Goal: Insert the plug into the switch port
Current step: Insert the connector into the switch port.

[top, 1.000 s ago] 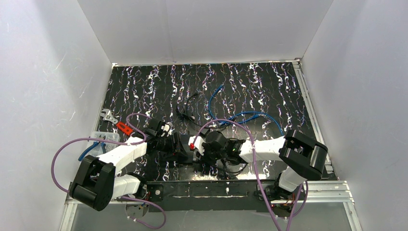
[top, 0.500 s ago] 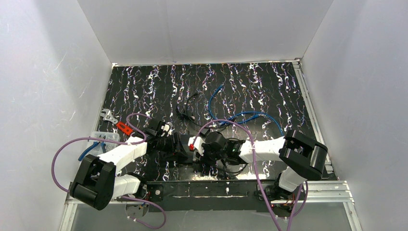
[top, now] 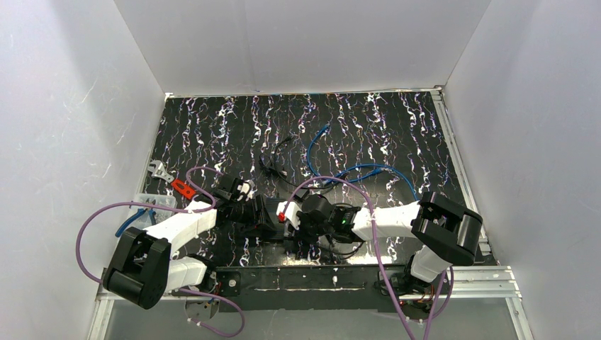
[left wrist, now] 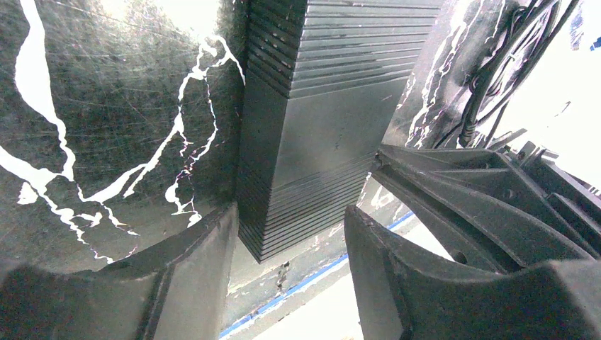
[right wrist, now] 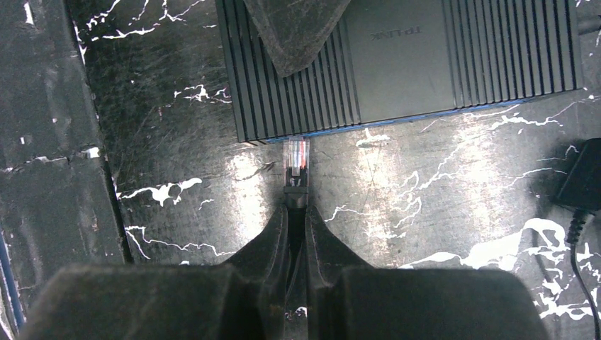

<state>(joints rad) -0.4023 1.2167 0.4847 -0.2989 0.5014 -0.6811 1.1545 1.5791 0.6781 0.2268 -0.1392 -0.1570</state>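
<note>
**At the front of the switch box, the plug is still not in**

The plug [right wrist: 297, 154] lies low over the tabletop [top: 383, 134]. Its clear tip is right at the front edge of the switch box [right wrist: 404, 64], near one end. Most of the plug is still outside. The hole is hidden from above, so I cannot tell if the tip has gone in a little.

The right pincer [right wrist: 297, 202] is almost closed. It pinches the plug's dark back end and points it straight at the box.

The left pincer [left wrist: 287, 227] is about half open, with one finger on each side of the box's end. A thin strip of light shows beside one finger, so it looks like it is guarding the box, not squeezing it.

Over the last second almost nothing has changed. From above, both arms are in the same spots, the plug is no closer, and neither pincer has opened or closed. I think the job is stuck at lining up, and the push has not come. It will need a short, straight push while the box stays put.

A blue cable [top: 368, 170] lies loose farther back.
</note>
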